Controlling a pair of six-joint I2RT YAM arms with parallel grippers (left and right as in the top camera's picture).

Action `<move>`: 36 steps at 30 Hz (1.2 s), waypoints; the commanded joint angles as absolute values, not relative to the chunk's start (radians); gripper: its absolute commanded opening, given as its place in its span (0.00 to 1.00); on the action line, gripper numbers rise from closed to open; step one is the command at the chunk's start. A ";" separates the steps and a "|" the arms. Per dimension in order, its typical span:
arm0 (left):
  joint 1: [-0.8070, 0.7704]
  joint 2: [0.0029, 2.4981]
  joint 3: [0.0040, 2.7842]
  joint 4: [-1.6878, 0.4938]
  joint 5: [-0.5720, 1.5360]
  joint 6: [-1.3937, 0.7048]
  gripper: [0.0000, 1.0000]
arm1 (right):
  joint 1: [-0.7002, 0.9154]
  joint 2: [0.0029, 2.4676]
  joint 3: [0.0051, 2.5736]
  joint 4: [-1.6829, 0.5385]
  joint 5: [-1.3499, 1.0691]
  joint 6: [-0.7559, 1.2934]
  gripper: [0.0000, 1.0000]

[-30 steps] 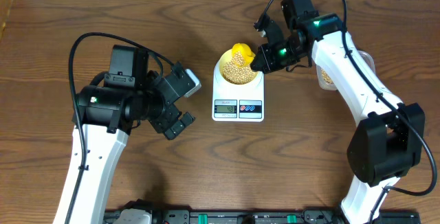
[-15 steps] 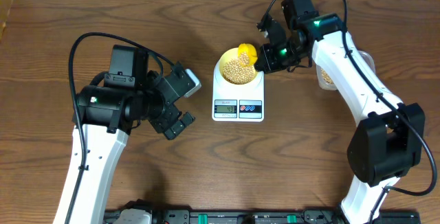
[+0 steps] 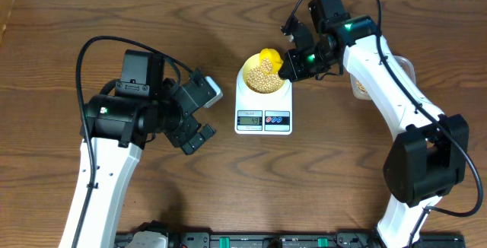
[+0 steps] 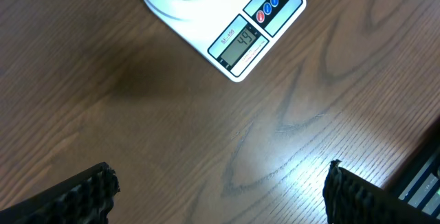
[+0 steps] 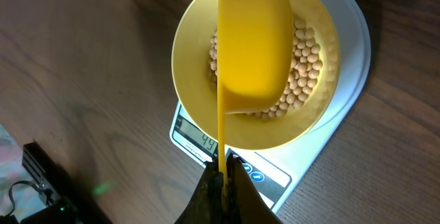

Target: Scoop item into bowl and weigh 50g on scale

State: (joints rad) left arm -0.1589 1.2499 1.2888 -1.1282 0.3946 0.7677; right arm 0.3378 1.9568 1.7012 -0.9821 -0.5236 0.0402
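Observation:
The pale yellow bowl (image 3: pixel 262 77) (image 5: pixel 309 121) sits on the white scale (image 3: pixel 263 105) (image 5: pixel 347 66) (image 4: pixel 227 25) and holds tan beans (image 3: pixel 262 81) (image 5: pixel 302 80). The display reads 49 in both wrist views. My right gripper (image 3: pixel 290 67) (image 5: pixel 222 172) is shut on the thin handle of a bright yellow scoop (image 3: pixel 268 56) (image 5: pixel 251 42), whose cup hangs over the bowl with its back toward the camera. My left gripper (image 3: pixel 204 115) (image 4: pixel 220 196) stands open over bare wood, left of the scale, with nothing between its fingers.
A clear plastic tub (image 3: pixel 364 83) with more beans stands at the right, mostly hidden behind my right arm. A black rail (image 3: pixel 251 240) runs along the table's front edge. A cable loops above each arm.
The scoop has stayed over the bowl's far right side. The left arm has not moved.

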 commanded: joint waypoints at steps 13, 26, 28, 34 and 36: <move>-0.155 1.250 1.280 -1.132 0.411 0.785 0.98 | 0.353 1.941 1.720 -0.968 -0.535 0.022 0.01; -0.155 1.250 1.281 -1.132 0.410 0.785 0.98 | 0.340 1.941 1.720 -0.968 -0.553 0.022 0.01; -0.155 1.250 1.280 -1.132 0.411 0.785 0.98 | 0.340 1.941 1.720 -0.968 -0.553 0.022 0.01; -0.155 1.250 1.280 -1.132 0.411 0.785 0.98 | 0.340 1.941 1.720 -0.968 -0.554 0.022 0.01; -0.155 1.250 1.280 -1.132 0.411 0.785 0.98 | 0.339 1.941 1.720 -0.968 -0.569 0.022 0.01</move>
